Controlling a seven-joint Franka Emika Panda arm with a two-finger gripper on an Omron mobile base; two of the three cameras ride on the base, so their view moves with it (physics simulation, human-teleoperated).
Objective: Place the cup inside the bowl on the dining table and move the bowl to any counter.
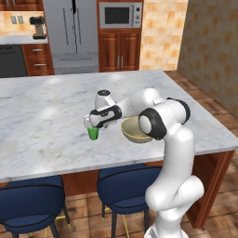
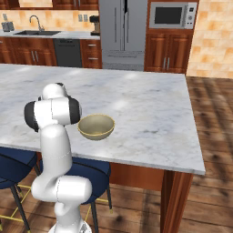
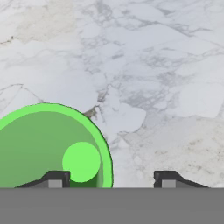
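Over the cup (image 1: 93,133), downturned end effector (image 1: 91,126).

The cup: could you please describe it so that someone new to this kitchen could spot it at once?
Look at the big marble dining table with blue stools along its near edge. Near that edge, the robot's gripper hangs over a small bright green cup. It stands upright, apart from the much wider tan bowl, and is the table's only green thing.
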